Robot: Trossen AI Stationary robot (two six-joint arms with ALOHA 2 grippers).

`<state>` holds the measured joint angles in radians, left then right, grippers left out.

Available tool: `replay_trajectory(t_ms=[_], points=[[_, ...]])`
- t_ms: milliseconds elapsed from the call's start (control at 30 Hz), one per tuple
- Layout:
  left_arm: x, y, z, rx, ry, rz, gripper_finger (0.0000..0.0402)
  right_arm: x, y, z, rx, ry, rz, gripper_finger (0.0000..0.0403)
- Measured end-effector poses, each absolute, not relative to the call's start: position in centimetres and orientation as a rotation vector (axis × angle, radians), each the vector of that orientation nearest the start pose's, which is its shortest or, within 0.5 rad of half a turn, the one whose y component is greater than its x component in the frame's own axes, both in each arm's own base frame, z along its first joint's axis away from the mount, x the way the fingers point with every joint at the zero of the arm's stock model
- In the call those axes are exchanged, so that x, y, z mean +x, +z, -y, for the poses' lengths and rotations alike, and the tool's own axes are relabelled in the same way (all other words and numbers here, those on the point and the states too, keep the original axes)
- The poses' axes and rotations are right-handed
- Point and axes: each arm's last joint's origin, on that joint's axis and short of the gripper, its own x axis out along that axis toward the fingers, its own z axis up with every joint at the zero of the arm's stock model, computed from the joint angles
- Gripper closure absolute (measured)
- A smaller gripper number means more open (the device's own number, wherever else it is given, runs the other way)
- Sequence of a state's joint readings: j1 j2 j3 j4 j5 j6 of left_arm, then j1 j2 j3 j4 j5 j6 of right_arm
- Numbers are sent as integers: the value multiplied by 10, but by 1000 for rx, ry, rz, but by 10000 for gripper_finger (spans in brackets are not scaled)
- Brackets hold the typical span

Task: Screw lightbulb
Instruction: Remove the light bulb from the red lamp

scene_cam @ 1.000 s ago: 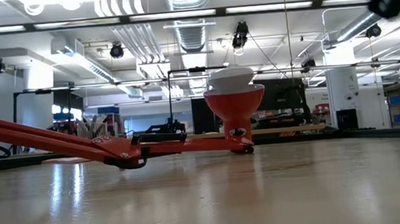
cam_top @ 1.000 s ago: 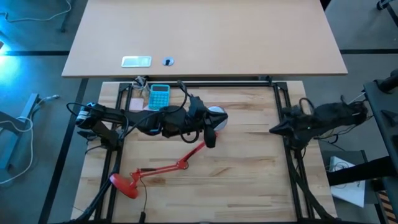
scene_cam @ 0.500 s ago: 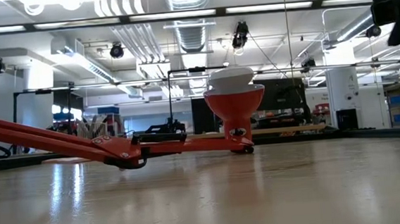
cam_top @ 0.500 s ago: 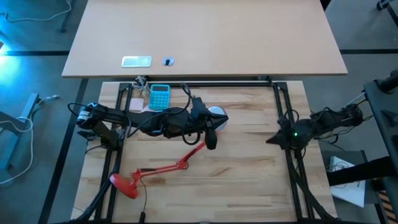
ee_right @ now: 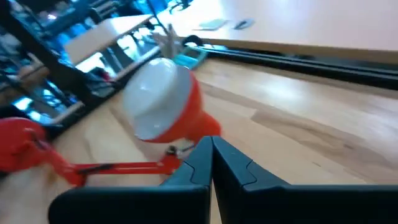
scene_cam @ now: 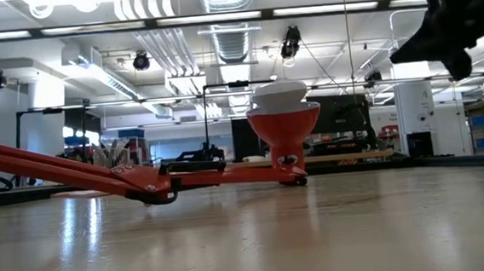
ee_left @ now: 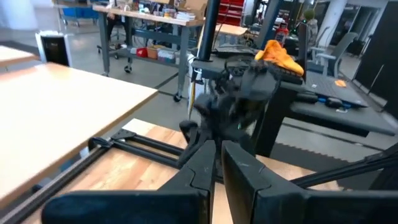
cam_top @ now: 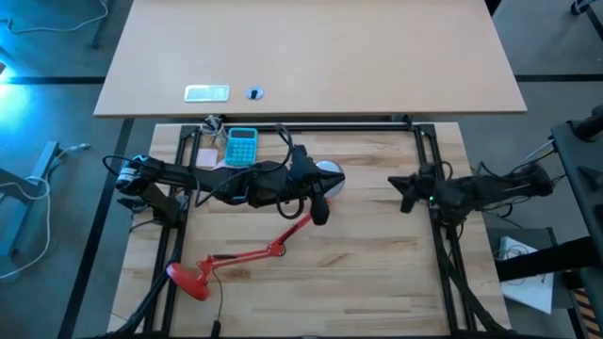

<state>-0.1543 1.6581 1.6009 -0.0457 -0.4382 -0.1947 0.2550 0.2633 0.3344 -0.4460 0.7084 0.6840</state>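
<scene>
Seated in the red lamp shade (scene_cam: 285,124) mid-bench, the lightbulb (scene_cam: 280,93) awaits the empty right gripper (cam_top: 407,191), whose fingers look nearly closed; they should open and approach squarely.

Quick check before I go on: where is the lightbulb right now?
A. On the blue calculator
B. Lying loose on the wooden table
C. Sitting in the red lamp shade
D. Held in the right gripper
C. The lightbulb sits dome-up in the mouth of the red lamp shade; the right gripper, shut, is well off to the side and holds nothing.
</scene>
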Motion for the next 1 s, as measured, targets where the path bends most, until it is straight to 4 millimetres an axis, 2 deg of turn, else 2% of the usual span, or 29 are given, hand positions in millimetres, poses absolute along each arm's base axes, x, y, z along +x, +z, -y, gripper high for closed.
replay_trajectory(t_ms=[133,300,500,767,1000], points=[[383,401,47,-138,290,-78,384,101,207,-5,406,-477,-53,403],[383,401,47,-116,289,-77,384,110,193,-8,289,-295,35,403],[384,406,47,-77,272,-38,384,111,164,-5,288,-313,3,403],[382,408,48,-16,248,-35,384,111,166,-5,-23,-307,-34,403],[381,414,48,-30,248,10,384,111,165,-5,-62,-305,-41,403]])
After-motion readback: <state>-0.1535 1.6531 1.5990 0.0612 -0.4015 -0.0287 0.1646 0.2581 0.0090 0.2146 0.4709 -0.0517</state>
